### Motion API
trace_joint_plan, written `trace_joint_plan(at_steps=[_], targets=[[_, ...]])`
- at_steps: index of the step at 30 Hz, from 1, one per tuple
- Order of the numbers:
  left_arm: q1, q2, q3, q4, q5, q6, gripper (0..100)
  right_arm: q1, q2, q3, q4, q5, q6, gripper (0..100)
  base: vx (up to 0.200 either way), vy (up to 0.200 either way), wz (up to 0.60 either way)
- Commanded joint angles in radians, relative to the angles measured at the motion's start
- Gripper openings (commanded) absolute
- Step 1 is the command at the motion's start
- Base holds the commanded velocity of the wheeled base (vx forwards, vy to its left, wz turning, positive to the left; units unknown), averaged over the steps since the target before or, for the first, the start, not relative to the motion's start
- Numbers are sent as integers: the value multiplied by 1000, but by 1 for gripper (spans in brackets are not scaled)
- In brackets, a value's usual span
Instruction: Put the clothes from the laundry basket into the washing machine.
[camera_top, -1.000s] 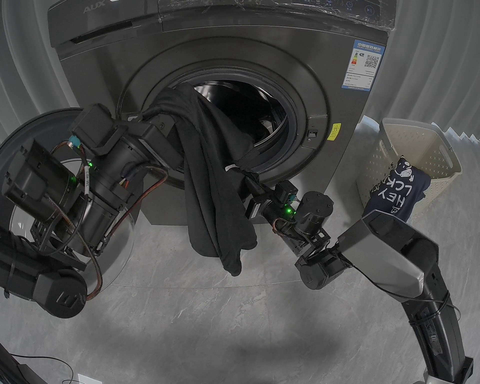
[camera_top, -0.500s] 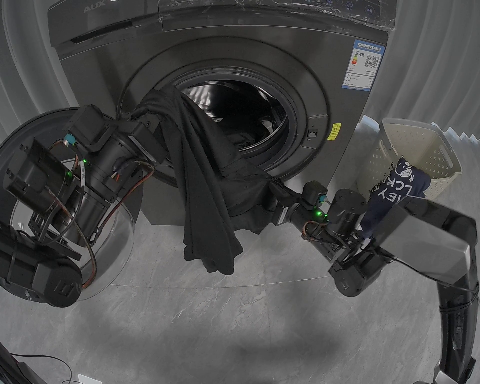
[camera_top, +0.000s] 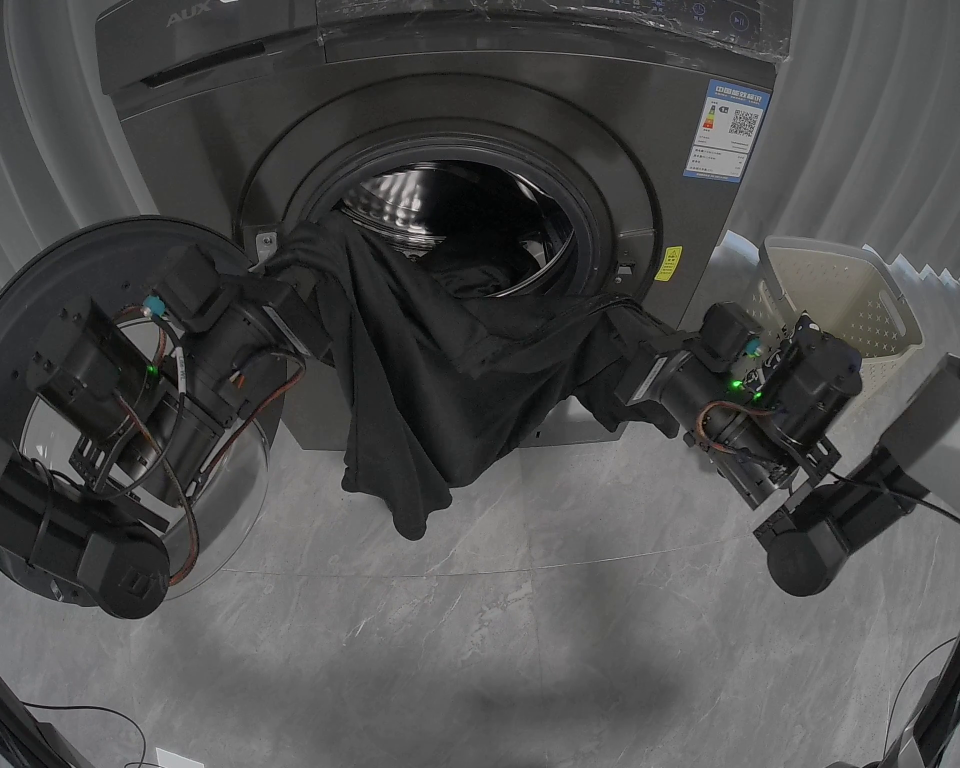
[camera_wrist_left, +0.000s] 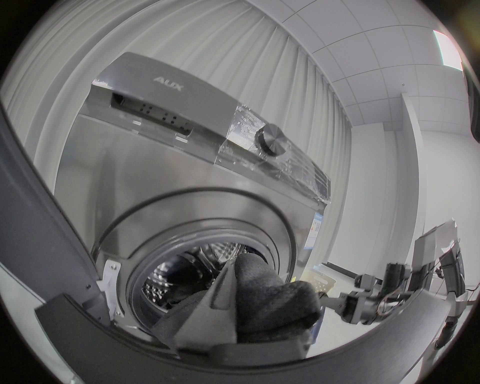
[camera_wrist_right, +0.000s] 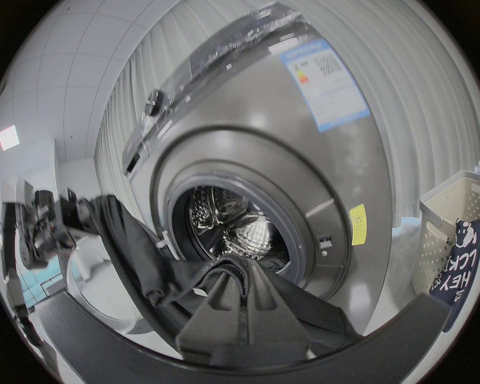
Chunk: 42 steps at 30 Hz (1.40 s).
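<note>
We see the washing machine filling the upper middle of the head view, with its round door swung open at the left edge of the frame. A black garment is stretched across the lower lip of the drum opening at the centre of the frame. Part of it hangs in front of the opening, and a loose tail hangs down in front of the machine's lower panel, above the grey floor.

The left gripper sits at the left rim of the opening, left of centre. We see its fingers closed on one end of the black garment, and in the left wrist view the cloth is bunched up tight against them. The right gripper sits just past the lower right of the opening, right of centre. It is clamped on the other end, and in the right wrist view its two fingers press together with the fabric pinched between them.

The cream laundry basket stands on the floor at the right edge of the head view, near the machine's right side. In the right wrist view we see a navy shirt with white lettering draped over the basket's rim.
</note>
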Motion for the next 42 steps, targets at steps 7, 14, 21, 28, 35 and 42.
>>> trace_joint_plan(at_steps=[7, 14, 21, 28, 35, 42], targets=[[-3, 83, 80, 0, 2, -16, 0, 23, -143, 68, -8, -12, 23, 0, 0, 0, 0], [-2, 190, 145, 1, 5, -16, 100, 40, -142, 71, -8, -12, 23, 0, 0, 0, 0], [-3, 314, 148, 4, 13, -16, 100, 80, -136, 54, -6, -46, 26, 0, 0, 0, 0], [-22, 417, 156, 1, 19, 0, 100, 97, -117, 5, -5, -92, 34, 0, 0, 0, 0], [-28, 448, 217, 1, 10, 32, 100, 91, -105, -21, -6, -94, 34, 0, 0, 0, 0], [-31, 483, 272, 1, 14, 47, 100, 86, -100, -22, -6, -94, 35, 0, 0, 0, 0]])
